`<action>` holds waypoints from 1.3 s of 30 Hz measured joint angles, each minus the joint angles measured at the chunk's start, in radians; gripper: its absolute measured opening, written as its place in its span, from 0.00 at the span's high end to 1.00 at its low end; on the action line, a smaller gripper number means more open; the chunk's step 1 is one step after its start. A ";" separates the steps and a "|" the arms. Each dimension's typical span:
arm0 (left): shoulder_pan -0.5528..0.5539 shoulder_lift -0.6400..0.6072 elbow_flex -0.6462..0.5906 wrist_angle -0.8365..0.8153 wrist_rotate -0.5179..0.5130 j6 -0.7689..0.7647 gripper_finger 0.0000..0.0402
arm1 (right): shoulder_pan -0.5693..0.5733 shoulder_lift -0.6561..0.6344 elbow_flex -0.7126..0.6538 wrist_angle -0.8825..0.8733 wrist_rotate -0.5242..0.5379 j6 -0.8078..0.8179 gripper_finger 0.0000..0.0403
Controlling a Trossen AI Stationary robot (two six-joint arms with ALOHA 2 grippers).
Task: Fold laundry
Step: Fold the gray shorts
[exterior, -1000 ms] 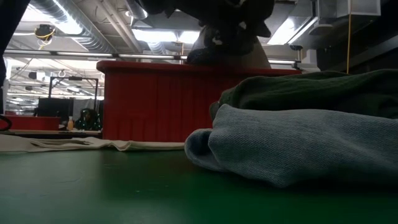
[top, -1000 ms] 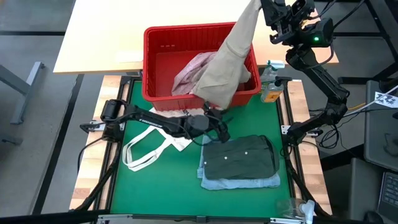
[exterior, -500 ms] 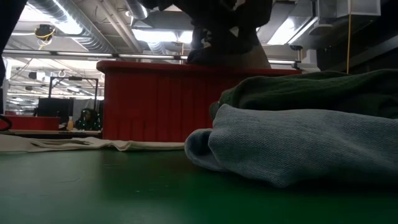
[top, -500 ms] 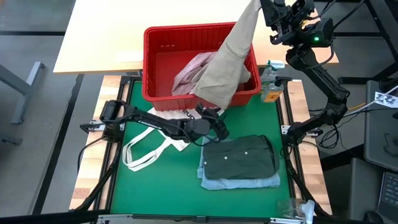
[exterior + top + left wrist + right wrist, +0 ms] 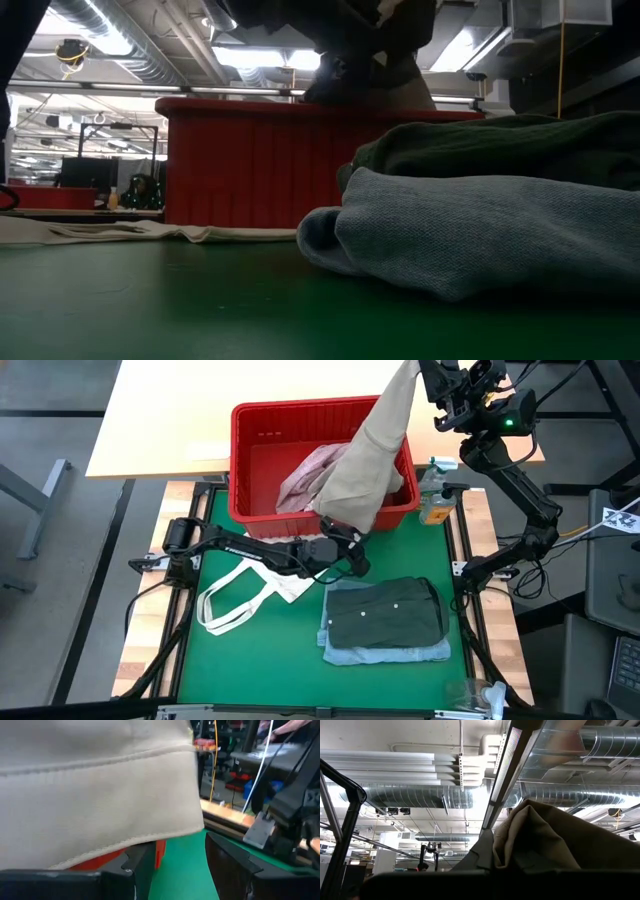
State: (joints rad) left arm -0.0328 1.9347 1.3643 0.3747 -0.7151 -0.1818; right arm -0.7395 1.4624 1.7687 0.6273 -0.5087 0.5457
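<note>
Overhead, silver ventilation ducts (image 5: 420, 795) and pipes run under a white ceiling with bright strip lights (image 5: 250, 55). A pale wooden tabletop (image 5: 170, 420) stands on grey floor (image 5: 50, 560). Distant shapes may be workstations (image 5: 90, 185).

Four garments: one beige garment (image 5: 372, 445) at upper centre, one pink (image 5: 305, 478) in the basket, one dark green (image 5: 385, 612) stacked on one light blue (image 5: 390, 652) at lower centre. One red basket (image 5: 250, 460). One white tote bag (image 5: 240, 595). Two robot arms.
</note>
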 joint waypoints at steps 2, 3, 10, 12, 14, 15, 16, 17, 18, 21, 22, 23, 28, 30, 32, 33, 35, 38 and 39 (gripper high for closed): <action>0.000 0.000 0.000 0.030 0.006 0.000 0.59 | 0.000 0.000 0.000 0.000 0.000 0.000 0.96; -0.003 0.000 0.000 0.039 0.009 0.000 0.59 | 0.000 0.000 0.000 0.000 0.000 0.000 0.96; -0.018 0.000 0.000 0.120 -0.009 0.008 0.59 | 0.000 0.000 0.000 0.000 0.000 0.000 0.96; -0.018 0.000 0.000 0.146 -0.020 0.008 0.59 | 0.000 0.000 0.000 0.000 0.000 0.000 0.96; -0.018 0.000 0.000 0.169 -0.028 0.011 0.59 | 0.000 0.000 0.000 0.000 0.000 0.000 0.96; -0.018 0.000 0.000 0.184 -0.029 0.017 0.59 | 0.000 0.000 0.000 0.000 0.000 0.000 0.96; -0.019 0.000 0.000 0.200 -0.030 0.027 0.59 | 0.000 0.000 0.000 0.000 0.000 0.000 0.96; -0.021 0.000 0.000 0.216 -0.030 0.034 0.59 | 0.000 0.000 0.000 0.000 0.000 0.000 0.96; -0.024 0.000 0.000 0.231 -0.031 0.040 0.59 | 0.000 0.000 0.000 0.000 0.000 0.000 0.96; -0.028 0.000 0.000 0.290 -0.034 0.087 0.59 | 0.000 0.000 0.000 0.000 0.000 0.000 0.96; -0.028 0.000 0.000 0.314 -0.037 0.099 0.59 | 0.000 0.000 0.000 0.000 0.000 0.000 0.96; -0.028 0.000 0.000 0.335 -0.047 0.106 0.59 | 0.000 0.000 0.000 0.000 0.000 0.000 0.96; -0.005 0.000 0.000 0.377 -0.111 0.080 0.59 | 0.000 0.000 0.000 0.000 0.000 0.000 0.96; 0.004 0.000 0.000 0.376 -0.109 0.056 0.61 | 0.000 0.000 0.000 0.000 0.000 0.000 0.96; 0.007 0.000 0.000 0.376 -0.109 0.055 0.64 | 0.000 0.000 0.000 0.000 0.000 0.000 0.96; 0.007 0.000 0.000 0.376 -0.109 0.055 0.67 | 0.000 0.000 0.000 0.000 0.000 0.000 0.96; 0.004 -0.001 0.000 0.375 -0.108 0.062 0.73 | 0.000 0.000 0.000 0.000 0.000 0.000 0.96; -0.007 -0.021 0.000 0.372 -0.105 0.105 0.84 | -0.001 -0.001 0.000 0.000 0.000 0.000 0.96; -0.013 -0.034 0.000 0.372 -0.106 0.131 0.88 | -0.001 -0.001 0.000 0.000 0.000 0.000 0.96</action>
State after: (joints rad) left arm -0.0460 1.9002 1.3643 0.7464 -0.8209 -0.0504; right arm -0.7403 1.4612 1.7687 0.6270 -0.5091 0.5457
